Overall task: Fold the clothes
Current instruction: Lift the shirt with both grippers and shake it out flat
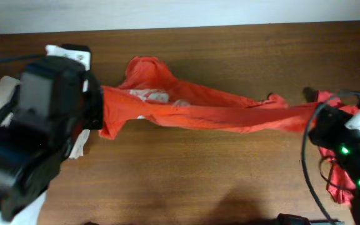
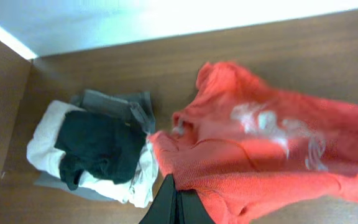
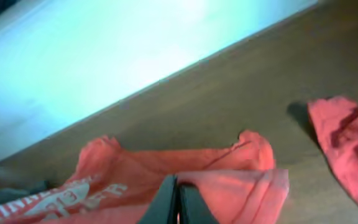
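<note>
A: While the shirt (image 1: 192, 109) is strung across the desk (image 1: 230, 50), which arm has which end?

B: The left pincer (image 2: 176, 204) has the left end. In the left wrist view its two dark fingers are pressed together with a fold of orange-red cloth caught between them. The right pincer (image 3: 178, 200) has the right end the same way, with its fingers closed tight on the hem.

A: How does the shirt lie?

B: From overhead it is a long narrow band running left to right across the middle of the desk. It is thin toward the right and bunched wider toward the left, where a hump of cloth pokes toward the far edge. White print shows on the left part. The letters are too blurred to read.

A: Is the middle resting on the wood?

B: I cannot tell. No shadow runs along its near edge to go by.

A: Is there anything else red?

B: Yes, a red cloth (image 3: 347, 146) lies crumpled on the desk at the right. In the right wrist view there is bare wood between it and the shirt's corner. From overhead the right arm covers part of it.

A: And on the left?

B: A pile (image 2: 98, 146) sits at the left end of the desk, with dark cloth on top, white below and grey behind. The shirt's left edge is just beside the white layer. Whether they touch, I cannot say.
</note>
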You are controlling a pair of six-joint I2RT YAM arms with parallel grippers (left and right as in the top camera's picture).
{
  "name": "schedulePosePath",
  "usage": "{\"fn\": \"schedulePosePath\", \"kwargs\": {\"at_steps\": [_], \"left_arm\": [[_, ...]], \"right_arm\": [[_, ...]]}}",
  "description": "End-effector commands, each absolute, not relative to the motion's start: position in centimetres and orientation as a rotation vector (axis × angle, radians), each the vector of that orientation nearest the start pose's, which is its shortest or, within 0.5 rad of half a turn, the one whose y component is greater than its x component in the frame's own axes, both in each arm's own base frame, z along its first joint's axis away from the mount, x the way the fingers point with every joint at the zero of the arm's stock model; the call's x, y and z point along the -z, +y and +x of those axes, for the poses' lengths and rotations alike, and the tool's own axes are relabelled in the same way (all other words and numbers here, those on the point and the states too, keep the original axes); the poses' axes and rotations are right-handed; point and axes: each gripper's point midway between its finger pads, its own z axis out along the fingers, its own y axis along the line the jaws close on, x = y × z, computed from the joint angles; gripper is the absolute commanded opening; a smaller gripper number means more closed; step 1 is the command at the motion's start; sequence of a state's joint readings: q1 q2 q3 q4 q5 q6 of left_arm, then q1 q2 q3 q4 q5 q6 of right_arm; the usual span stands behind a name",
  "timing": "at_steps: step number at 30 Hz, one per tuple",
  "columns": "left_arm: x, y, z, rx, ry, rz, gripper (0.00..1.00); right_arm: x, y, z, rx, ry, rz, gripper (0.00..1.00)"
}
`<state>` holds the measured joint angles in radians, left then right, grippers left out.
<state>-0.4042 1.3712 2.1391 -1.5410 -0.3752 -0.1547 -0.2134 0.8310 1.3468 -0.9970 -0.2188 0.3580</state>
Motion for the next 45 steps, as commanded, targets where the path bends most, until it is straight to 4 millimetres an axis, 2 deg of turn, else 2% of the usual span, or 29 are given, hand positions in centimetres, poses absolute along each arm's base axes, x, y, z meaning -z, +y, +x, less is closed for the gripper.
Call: {"fn": "schedulePosePath", "kwargs": {"at_steps": [1,5,10,14,17,19,22,25,29,30,31,32,33,35,39,43,45], "left_arm": [[-46.2,-3.8,25.4,-0.106,2.154,0.058,0.01],[-49.3,-4.6,23.9,-0.014,2.058,0.147,0.01],[-53.2,-4.5,22.8,0.017,1.913,0.171,0.01],[-56.2,-4.5,22.8,0.028,1.794,0.174,0.0],[-57.7,-5.1,24.2,0.02,1.733,0.182,0.01],[-57.7,-6.0,26.4,0.01,1.731,0.192,0.01],[-56.4,-7.4,31.2,-0.052,1.766,0.234,0.01],[-52.8,-8.7,38.2,-0.105,1.849,0.256,0.0],[-47.8,-11.0,46.6,-0.097,1.898,0.343,0.0],[-46.5,-11.7,50.1,-0.102,1.871,0.354,0.0],[-46.5,-12.0,51.5,-0.106,1.84,0.352,0.0],[-47.3,-12.2,52.3,-0.116,1.791,0.357,0.0],[-48.5,-12.3,52.7,-0.125,1.743,0.359,0.0],[-51.9,-12.1,52.0,-0.119,1.647,0.332,0.0],[-58.3,-11.6,48.3,-0.096,1.497,0.323,0.0],[-61.9,-11.0,44.1,-0.077,1.428,0.339,0.0],[-61.5,-10.6,42.7,-0.08,1.463,0.349,0.0]], "right_arm": [[-41.9,-1.4,22.4,-0.277,1.913,0.411,0.04],[-45.8,-1.1,20.5,-0.268,1.865,0.398,0.04],[-49.0,-0.9,19.5,-0.254,1.826,0.366,0.04],[-49.7,-1.1,20.7,-0.254,1.833,0.369,0.04],[-48.4,-1.7,23.1,-0.258,1.896,0.391,0.04],[-47.1,-2.0,25.2,-0.267,1.953,0.407,0.04],[-44.8,-2.3,28.9,-0.296,2.041,0.419,0.04],[-42.4,-2.4,33.6,-0.335,2.117,0.369,0.04],[-40.6,-2.6,39.0,-0.385,2.127,0.311,0.04],[-40.5,-2.7,41.9,-0.411,2.087,0.277,0.04],[-40.7,-2.7,43.0,-0.425,2.064,0.257,0.04],[-41.3,-2.6,43.9,-0.437,2.032,0.232,0.04],[-42.2,-2.5,44.5,-0.443,2.002,0.21,0.04],[-44.1,-2.5,44.7,-0.422,1.949,0.169,0.04],[-49.2,-2.2,42.7,-0.37,1.855,0.097,0.04],[-51.6,-3.1,40.0,-0.273,1.845,0.143,0.04],[-51.8,-3.2,38.9,-0.244,1.866,0.141,0.04]]}}
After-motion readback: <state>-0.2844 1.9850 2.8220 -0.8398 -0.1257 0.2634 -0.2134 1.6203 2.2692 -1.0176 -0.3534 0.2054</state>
